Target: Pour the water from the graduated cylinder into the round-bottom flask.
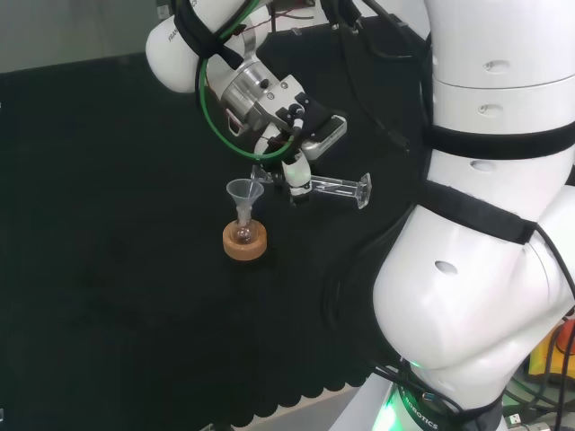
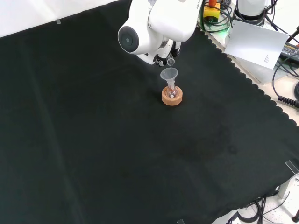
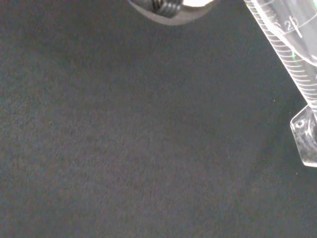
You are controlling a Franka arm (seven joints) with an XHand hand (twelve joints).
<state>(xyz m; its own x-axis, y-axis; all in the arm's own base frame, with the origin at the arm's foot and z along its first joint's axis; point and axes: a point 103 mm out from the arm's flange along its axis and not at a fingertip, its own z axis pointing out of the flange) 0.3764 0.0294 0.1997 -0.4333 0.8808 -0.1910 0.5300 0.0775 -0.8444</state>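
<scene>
**A:** so where's the graduated cylinder (image 1: 334, 187) at? in the head view it lies almost flat in mid-air, foot out to the right, mouth end to the left just over the funnel (image 1: 243, 192); looks well tipped over

**B:** yep; the hand (image 1: 294, 171) has its fingers curled round the tube near the mouth end, so it's gripping the cylinder; the wrist view has the cylinder's scale marks and its clear foot (image 3: 307, 133) up close, with plain black cloth (image 3: 138, 139) behind

**A:** and the round-bottom flask (image 1: 243, 233)?

**B:** it sits upright in a cork ring (image 1: 244, 243) on the cloth, the funnel stuck in its neck; in the front view the funnel (image 2: 169, 74) stands over the cork ring (image 2: 171, 96), and the cylinder's mouth (image 2: 171, 61) shows just above the funnel's rim, peeking out under the arm's white link (image 2: 154, 23)

**A:** any water visible?

**B:** can't tell from these; the glass is clear and tiny; something small glints in the flask (image 2: 172, 92) in the front view, but whether it's liquid isn't clear

**A:** anything else around?

**B:** the cloth (image 2: 93, 140) has a scalloped edge on the right of the front view; past it there's a white sheet of paper (image 2: 257, 42) and some cables (image 2: 285, 74), well apart from the flask
</scene>
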